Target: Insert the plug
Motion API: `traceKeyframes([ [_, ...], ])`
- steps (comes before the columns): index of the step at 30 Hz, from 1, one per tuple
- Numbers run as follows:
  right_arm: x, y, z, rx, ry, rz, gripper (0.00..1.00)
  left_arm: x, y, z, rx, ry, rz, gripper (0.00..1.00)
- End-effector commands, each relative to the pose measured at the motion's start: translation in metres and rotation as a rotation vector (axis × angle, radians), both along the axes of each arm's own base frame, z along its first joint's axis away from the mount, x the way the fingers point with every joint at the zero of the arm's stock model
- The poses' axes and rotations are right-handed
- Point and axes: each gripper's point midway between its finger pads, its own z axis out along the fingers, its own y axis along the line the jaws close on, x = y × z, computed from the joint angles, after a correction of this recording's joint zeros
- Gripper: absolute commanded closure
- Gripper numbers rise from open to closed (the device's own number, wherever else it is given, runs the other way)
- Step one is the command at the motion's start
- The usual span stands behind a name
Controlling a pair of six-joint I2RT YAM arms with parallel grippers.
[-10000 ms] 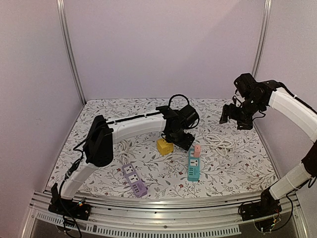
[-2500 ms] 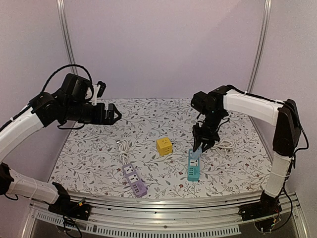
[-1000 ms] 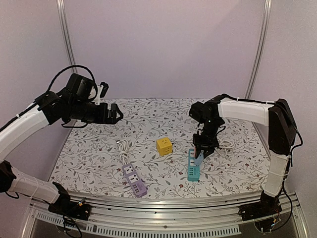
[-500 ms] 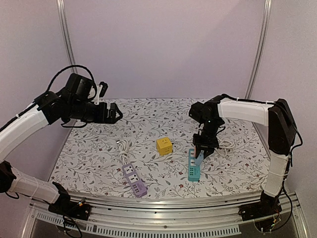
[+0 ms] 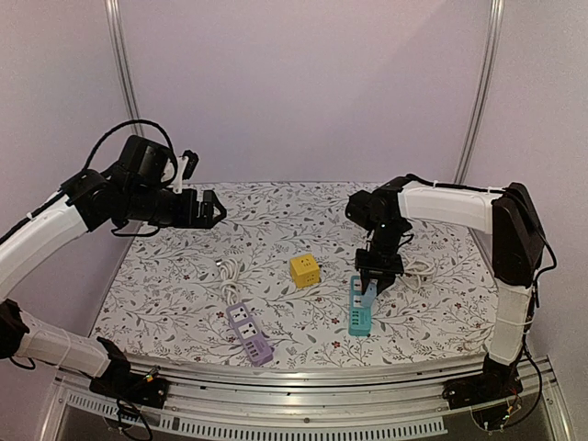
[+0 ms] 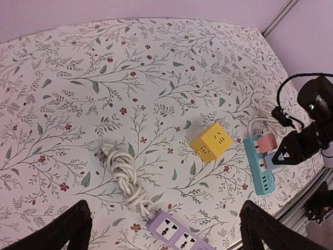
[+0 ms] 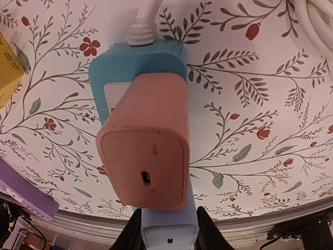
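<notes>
No text, label, brand or number can be read on the pink plug [image 7: 145, 151], the blue plug [image 7: 167, 229], the teal strip [image 7: 138, 57], the yellow cube [image 6: 210, 141] or the purple strip [image 5: 250, 333].

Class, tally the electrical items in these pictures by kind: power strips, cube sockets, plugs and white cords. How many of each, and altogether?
Power strips: 2 (teal strip, purple strip)
Cube sockets: 1 (yellow cube)
Plugs: 2 (pink plug, blue plug in right gripper)
White cords: 2 (left cord, right cord)
Total: 7
</notes>
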Motion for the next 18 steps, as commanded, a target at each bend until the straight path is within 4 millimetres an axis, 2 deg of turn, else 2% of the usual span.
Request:
traceKeyframes([
  [1,-0.003,-0.005,-0.01,-0.061,0.023,-0.004,1.0,-0.002,0.006,-0.002,0.013,0.004,-0.001,0.01],
  [9,-0.004,-0.004,-0.015,-0.075,0.019,0.003,1.0,-0.002,0.006,-0.002,0.012,0.008,-0.005,0.0],
  [18,-0.014,-0.002,-0.035,-0.127,0.038,0.011,1.0,-0.004,0.004,-0.005,0.01,0.031,-0.008,0.01],
])
